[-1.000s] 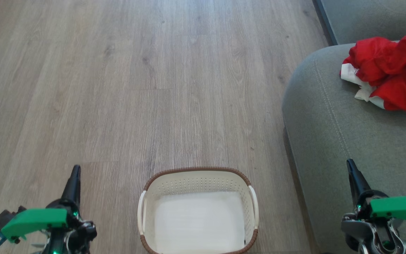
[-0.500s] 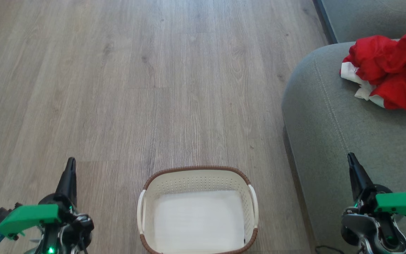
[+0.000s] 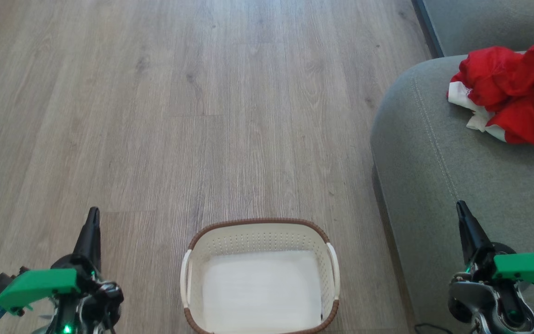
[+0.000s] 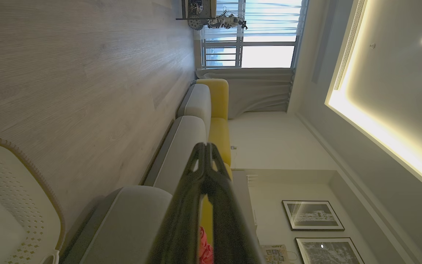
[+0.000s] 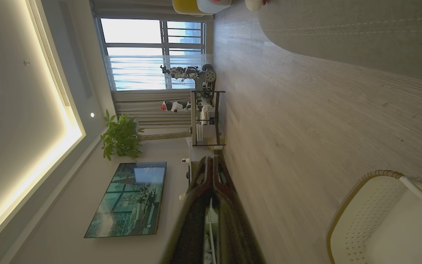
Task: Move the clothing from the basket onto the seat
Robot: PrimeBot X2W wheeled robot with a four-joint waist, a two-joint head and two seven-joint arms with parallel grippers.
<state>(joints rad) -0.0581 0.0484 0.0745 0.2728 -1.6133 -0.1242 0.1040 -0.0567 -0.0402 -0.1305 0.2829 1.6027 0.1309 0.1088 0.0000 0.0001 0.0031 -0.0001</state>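
Observation:
The red clothing (image 3: 512,95) with white trim lies crumpled on the grey seat (image 3: 438,153) at the right. On the wooden floor at bottom centre stands the cream basket (image 3: 260,234) with its brown rim, holding nothing but its white bottom. My left gripper (image 3: 92,214) stands shut at the lower left, well left of the basket. At the lower right my right gripper (image 3: 459,207) is shut too, over the seat's front. The left wrist view shows my left gripper (image 4: 205,145) shut, the basket (image 4: 20,190) and a sliver of the clothing (image 4: 205,251). The right wrist view shows my right gripper (image 5: 212,158) shut and the basket (image 5: 365,216).
Wooden floor (image 3: 202,102) stretches ahead and to the left. A second grey cushion (image 3: 489,23) lies beyond the seat. Far off, the wrist views show a window (image 5: 152,55), a rack with robot parts (image 5: 202,110), a plant (image 5: 121,137) and yellow sofa backs (image 4: 218,99).
Both grippers rose slightly in the head view during the first half second, then held still. The clothing and basket have not moved.

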